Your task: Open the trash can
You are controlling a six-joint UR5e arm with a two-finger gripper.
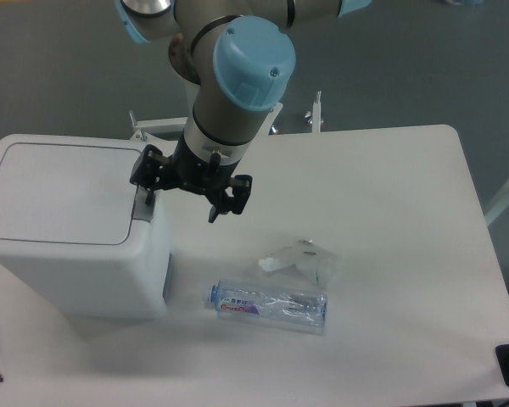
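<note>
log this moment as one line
phase: approach | gripper: open, one finger over push-button tab | trash can lid: closed
</note>
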